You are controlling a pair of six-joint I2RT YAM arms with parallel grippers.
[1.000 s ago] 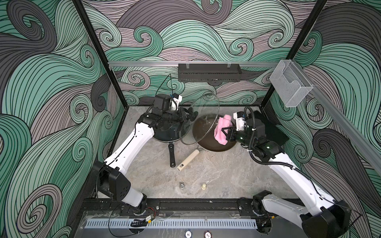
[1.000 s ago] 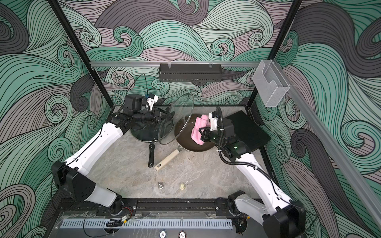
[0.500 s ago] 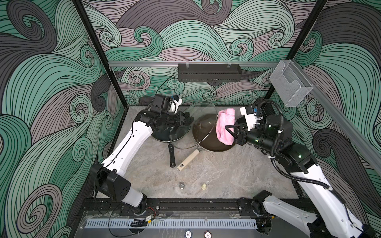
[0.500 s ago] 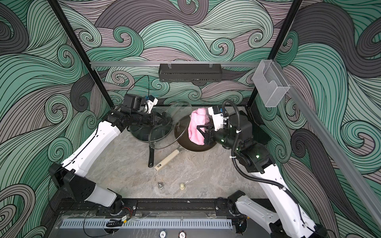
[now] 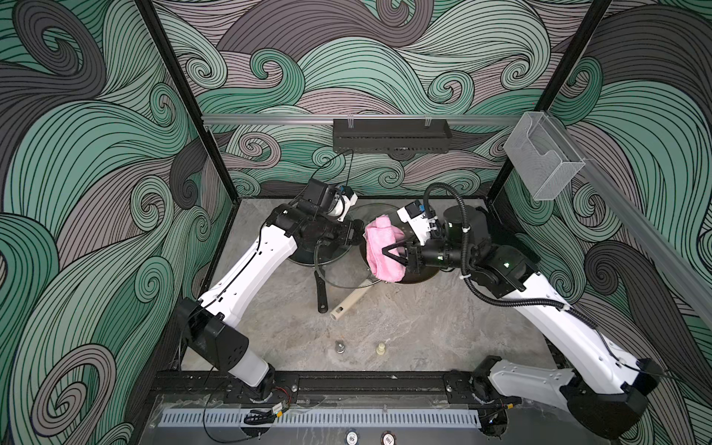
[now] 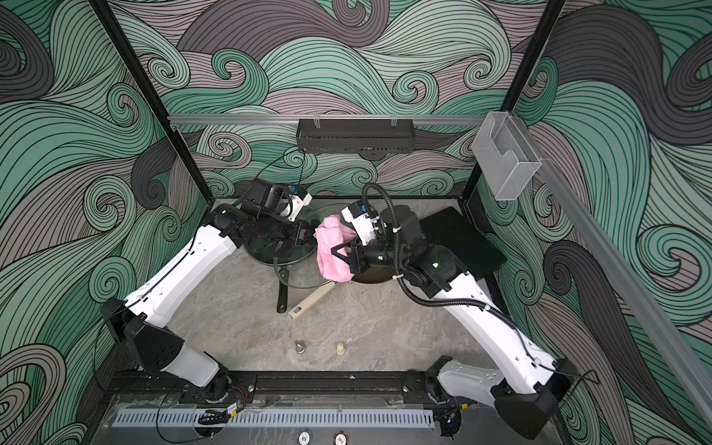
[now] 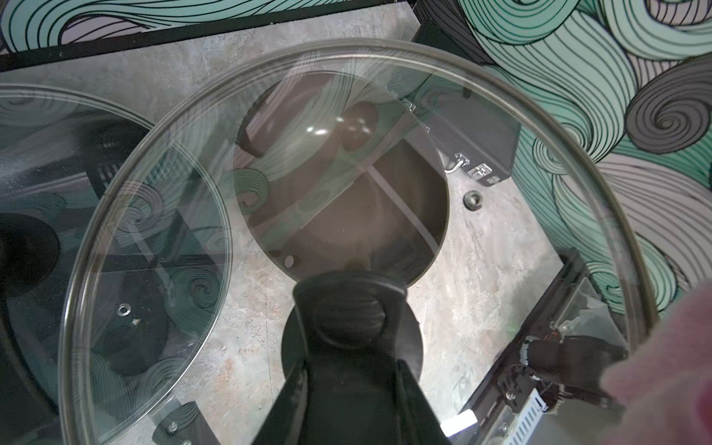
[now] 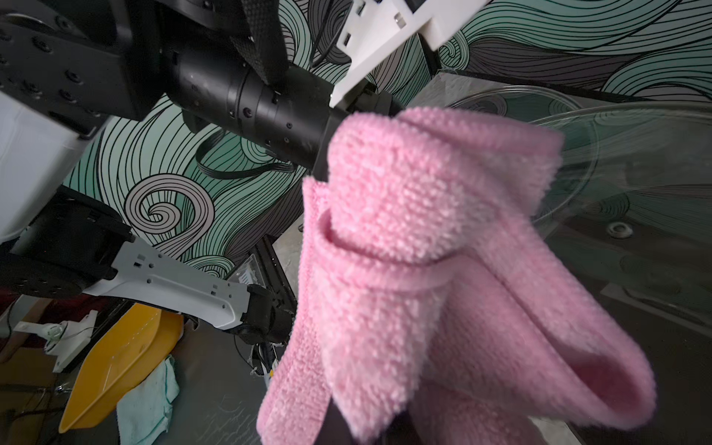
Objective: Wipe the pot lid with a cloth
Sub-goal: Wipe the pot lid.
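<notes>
Both arms reach in over the back of the grey stone-look bench (image 5: pixel 404 327). The clear round glass pot lid (image 7: pixel 501 250) is up off the bench, tilted between the arms. My left pincer (image 7: pixel 350 308) is clamped on its black knob, so the knob side faces the left arm and the underside looks down toward the right arm's side. Being round, the lid has no long axis, so that open face is what counts.

Below it sits the round brown pan with a beige handle (image 5: pixel 424 275), which looks empty through the glass. The round black pan with a black handle (image 5: pixel 304 259), under the left arm, carries a second glass lid (image 7: pixel 38 154). I cannot tell what lies beneath that one.

The soft pink microfibre cloth (image 5: pixel 379 240) hangs bunched from my right pincer (image 5: pixel 393 257), whose jaws are pinched together on a fold of it. The cloth is at the held lid's rim on the right arm's side, above the brown pan. I cannot tell whether it is touching the rim or just short of it. My judgement is that the right arm makes the stroke, sweeping the cloth leftward across the glass.
</notes>
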